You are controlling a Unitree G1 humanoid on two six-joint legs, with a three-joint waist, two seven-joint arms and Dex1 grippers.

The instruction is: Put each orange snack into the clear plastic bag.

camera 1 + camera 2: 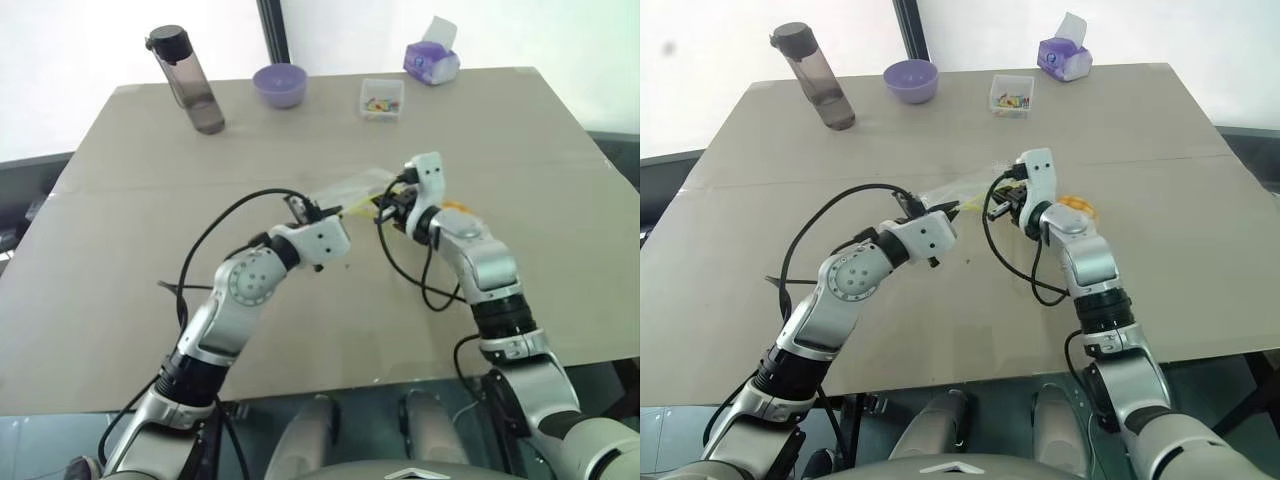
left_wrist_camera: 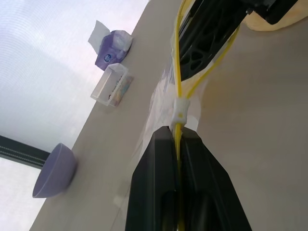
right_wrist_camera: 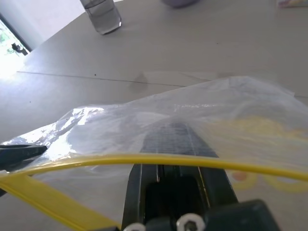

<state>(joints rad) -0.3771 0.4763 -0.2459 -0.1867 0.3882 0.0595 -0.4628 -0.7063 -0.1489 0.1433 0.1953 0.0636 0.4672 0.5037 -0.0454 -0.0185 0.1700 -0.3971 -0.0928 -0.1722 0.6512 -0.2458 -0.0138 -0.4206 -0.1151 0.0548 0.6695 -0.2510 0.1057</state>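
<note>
The clear plastic bag (image 1: 350, 187) hangs just above the table's middle, stretched between my two grippers. My left gripper (image 2: 176, 135) is shut on the bag's yellow seal strip (image 2: 178, 110) at one end. From the other side, my right gripper (image 3: 171, 129) reaches in between the two yellow strips, into the bag's mouth. Its fingers lie close together under the plastic. One orange snack (image 1: 1076, 206) lies on the table just behind my right wrist, outside the bag.
Along the far edge of the table (image 1: 120, 260) stand a smoky grey bottle (image 1: 190, 85), a purple bowl (image 1: 279, 84), a small clear box of colourful bits (image 1: 382, 98) and a purple tissue pack (image 1: 432, 62). Black cables loop beside both wrists.
</note>
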